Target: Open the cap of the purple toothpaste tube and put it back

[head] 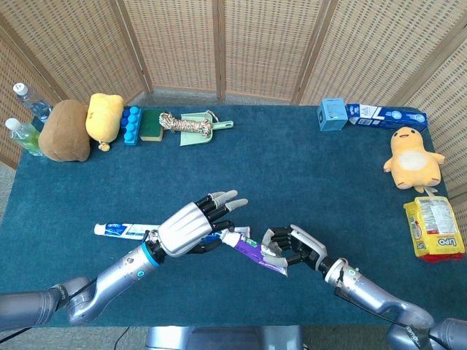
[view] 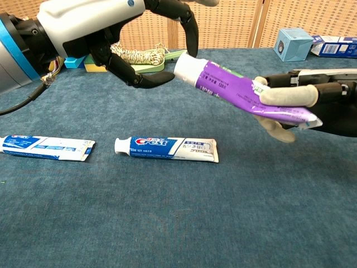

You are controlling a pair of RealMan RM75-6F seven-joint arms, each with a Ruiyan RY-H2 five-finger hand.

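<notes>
I hold the purple toothpaste tube (view: 245, 96) in my right hand (view: 312, 103), above the bench (view: 178, 212). The fingers (view: 287, 96) of this hand are closed around the flat rear end of the tube, and the tube points toward my left hand, with its white cap (view: 184, 68) a little higher than the tail.

My left hand (view: 106, 28) is at the cap end of the purple tube. Its thumb and one finger reach around the cap, the other fingers are spread apart. From the chest view the fingertips seem to touch the cap, but I cannot tell for sure if they grip it. The cap is on the tube.

Below the purple tube, on the bench, lies a blue and white Crest tube (view: 167, 148). Farther from the purple tube, on the side of my left arm, lies a second blue and white tube (view: 47, 147). Both lie flat.

In the head view the purple tube (head: 252, 251) is between the two hands, near the front edge of the bench (head: 292, 175).
</notes>
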